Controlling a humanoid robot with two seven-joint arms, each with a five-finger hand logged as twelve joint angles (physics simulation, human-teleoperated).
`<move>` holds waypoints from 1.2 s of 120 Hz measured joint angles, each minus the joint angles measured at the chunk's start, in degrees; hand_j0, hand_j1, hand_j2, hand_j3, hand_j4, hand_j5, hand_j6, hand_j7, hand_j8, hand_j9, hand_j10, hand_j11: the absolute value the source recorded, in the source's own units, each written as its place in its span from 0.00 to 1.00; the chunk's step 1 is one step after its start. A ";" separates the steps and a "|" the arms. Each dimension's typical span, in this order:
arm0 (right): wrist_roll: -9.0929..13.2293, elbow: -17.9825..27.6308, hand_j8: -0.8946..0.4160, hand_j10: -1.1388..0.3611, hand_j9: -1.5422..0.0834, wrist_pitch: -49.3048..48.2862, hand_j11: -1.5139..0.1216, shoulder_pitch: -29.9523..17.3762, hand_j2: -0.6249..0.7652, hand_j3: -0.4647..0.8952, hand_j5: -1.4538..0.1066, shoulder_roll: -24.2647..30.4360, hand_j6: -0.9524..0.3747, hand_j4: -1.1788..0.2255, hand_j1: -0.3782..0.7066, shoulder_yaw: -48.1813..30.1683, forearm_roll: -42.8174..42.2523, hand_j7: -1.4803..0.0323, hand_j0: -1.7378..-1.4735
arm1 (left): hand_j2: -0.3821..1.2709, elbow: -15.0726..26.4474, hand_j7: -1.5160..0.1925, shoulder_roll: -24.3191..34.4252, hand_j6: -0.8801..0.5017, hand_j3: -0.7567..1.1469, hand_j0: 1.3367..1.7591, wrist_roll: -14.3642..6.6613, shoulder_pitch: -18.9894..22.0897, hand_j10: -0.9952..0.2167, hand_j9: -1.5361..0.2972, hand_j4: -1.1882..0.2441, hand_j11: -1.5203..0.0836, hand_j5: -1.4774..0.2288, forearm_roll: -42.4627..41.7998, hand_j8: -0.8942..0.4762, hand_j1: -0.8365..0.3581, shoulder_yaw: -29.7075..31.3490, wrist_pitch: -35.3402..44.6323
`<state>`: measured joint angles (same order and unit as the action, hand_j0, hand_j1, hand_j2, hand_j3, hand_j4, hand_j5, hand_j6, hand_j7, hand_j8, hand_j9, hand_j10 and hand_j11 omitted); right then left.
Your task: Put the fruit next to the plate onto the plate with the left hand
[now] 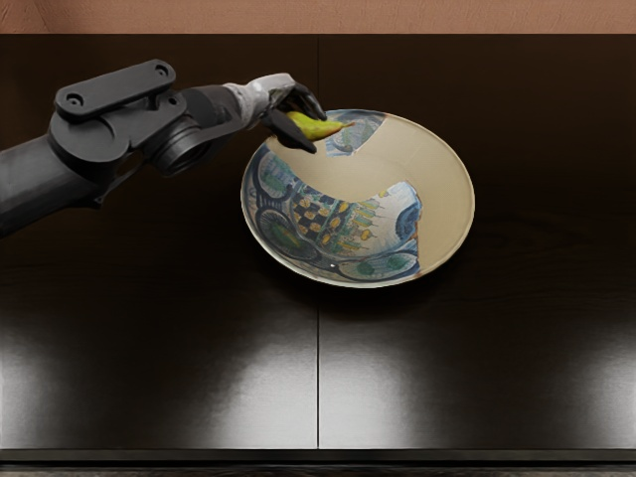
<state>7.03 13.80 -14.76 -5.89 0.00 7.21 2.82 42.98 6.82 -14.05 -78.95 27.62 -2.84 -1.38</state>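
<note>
Now, fruit (320, 126) in left robot hand (284, 107)

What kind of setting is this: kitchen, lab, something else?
Likely a simulated dining-table setup: a dark glossy table, one patterned plate, and the left hand holding a yellow-green fruit at the plate's rim. Nothing else shows which room it is.

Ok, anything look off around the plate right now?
Only the plate: its blue pattern covers just the lower left and a scrap near the top rim, the rest plain beige. Nothing spilled. The left hand holds the fruit over its rim.
</note>
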 joint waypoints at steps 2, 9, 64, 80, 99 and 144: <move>0.00 0.00 0.67 0.75 0.94 0.00 0.91 0.00 0.45 0.34 0.92 0.00 0.71 0.83 0.05 0.00 0.00 0.96 0.30 | 0.35 0.01 0.34 -0.61 0.34 0.40 0.74 0.01 -0.05 0.43 0.34 0.37 0.38 0.31 -0.05 0.39 0.44 -0.03 -0.04; 0.00 0.00 0.67 0.75 0.94 0.00 0.91 0.00 0.45 0.34 0.92 0.00 0.71 0.83 0.05 0.00 -0.01 0.96 0.30 | 0.35 0.02 0.34 -2.11 0.35 0.40 0.74 0.00 0.01 0.44 0.34 0.38 0.38 0.31 -0.16 0.39 0.43 -0.12 -0.14; 0.00 0.00 0.67 0.75 0.94 0.00 0.91 0.00 0.45 0.34 0.92 0.00 0.71 0.83 0.05 0.00 0.02 0.96 0.30 | 0.32 -0.02 0.35 -4.97 0.30 0.40 0.74 0.39 5.05 0.41 0.34 0.36 0.38 0.33 -0.01 0.36 0.47 -1.21 -0.17; 0.00 0.00 0.67 0.75 0.94 0.00 0.91 0.00 0.45 0.34 0.92 0.00 0.71 0.83 0.05 0.00 0.00 0.96 0.30 | 0.32 -0.02 0.37 -4.91 0.28 0.40 0.74 0.45 5.55 0.40 0.35 0.37 0.39 0.34 -0.09 0.35 0.48 -1.26 -0.31; 0.00 0.00 0.67 0.75 0.94 0.00 0.91 0.00 0.45 0.34 0.92 0.00 0.71 0.83 0.05 0.00 0.00 0.96 0.30 | 0.32 0.00 0.43 -4.68 0.27 0.40 0.75 0.38 6.07 0.40 0.41 0.42 0.46 0.41 -0.18 0.32 0.49 -1.26 -0.35; 0.00 0.00 0.67 0.75 0.94 0.00 0.91 0.00 0.45 0.34 0.92 0.00 0.71 0.83 0.05 0.01 0.00 0.96 0.30 | 0.25 0.22 0.78 -0.10 0.55 0.40 0.76 0.22 4.66 0.72 0.74 0.73 0.83 0.76 -0.95 0.57 0.87 -4.11 -7.47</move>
<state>7.03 13.80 -14.77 -5.89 0.00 7.21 2.82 43.20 6.72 -13.83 -74.29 26.68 -6.95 -8.85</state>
